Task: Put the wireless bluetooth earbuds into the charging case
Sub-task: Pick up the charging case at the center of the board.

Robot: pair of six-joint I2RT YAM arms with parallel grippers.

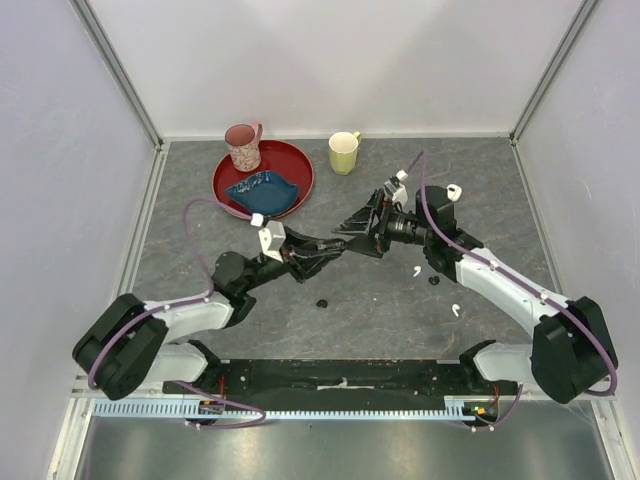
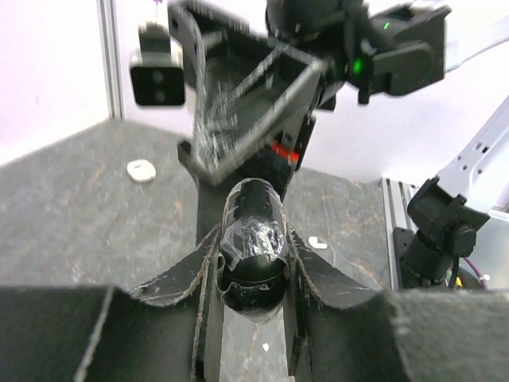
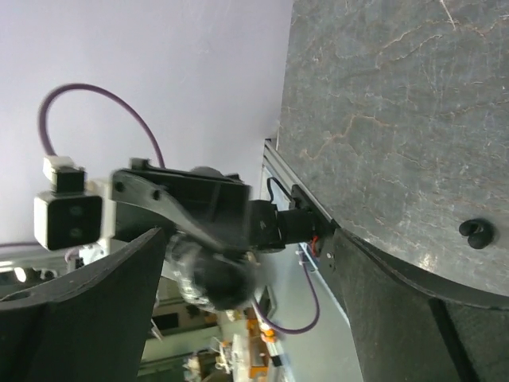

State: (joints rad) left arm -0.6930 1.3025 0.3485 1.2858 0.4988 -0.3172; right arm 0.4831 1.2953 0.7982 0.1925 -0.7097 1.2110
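Left wrist shows right pincer [image 2: 246, 119] beyond black pod [image 2: 253, 247].

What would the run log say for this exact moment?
left jaws: shut on dark rounded object | right jaws: open, close to it | earbuds: loose on table | charging case: black one, in left jaws

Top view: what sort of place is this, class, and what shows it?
Likely a robot test cell: left arm and right arm bolted at a table's edge, white walls boxing it in, a pink mug and tray as props.
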